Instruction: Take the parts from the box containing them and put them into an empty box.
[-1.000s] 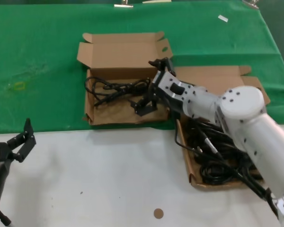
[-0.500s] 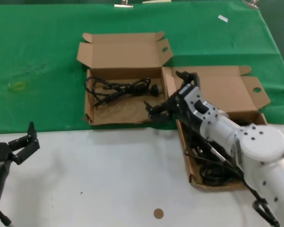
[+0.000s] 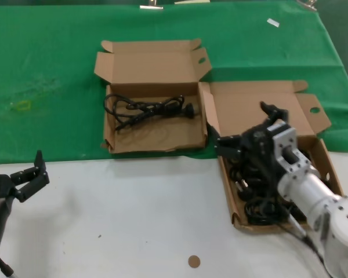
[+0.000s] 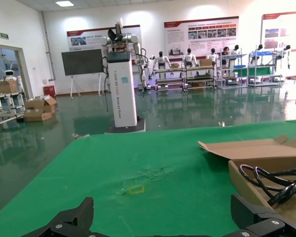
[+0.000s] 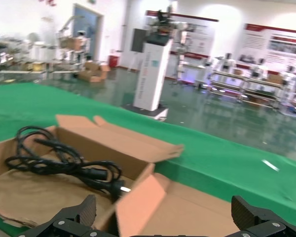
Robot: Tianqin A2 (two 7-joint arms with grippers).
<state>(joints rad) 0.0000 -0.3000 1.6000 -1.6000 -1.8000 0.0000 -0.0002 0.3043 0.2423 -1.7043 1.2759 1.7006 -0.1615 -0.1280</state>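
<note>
From the head camera I see the green cloth (image 3: 52, 69) across the far half of the table and the white surface (image 3: 133, 220) nearer me. On the cloth sits the box with upright walls (image 3: 153, 134), lid folded back, with one black cable (image 3: 148, 109) lying across its far half, its long axis running side to side and the plug end toward the right. Just beside it to the right, the other box (image 3: 232, 197) straddles cloth and white surface; a heap of black cables (image 3: 261, 197) fills it, tangled so that I can't call a single direction.

My right gripper (image 3: 238, 147) hangs over the far-left part of that full box, above the heap. Its fingers stand apart with nothing between them; the right wrist camera confirms this, showing both dark fingertips (image 5: 69, 219) spread wide. That view looks across to the single cable in the other box but hides the heap below.

My left gripper (image 3: 29, 176) is parked at the left over the white surface, fingers apart. Its wrist view shows a hall with shelving beyond the table, which the head camera does not.
</note>
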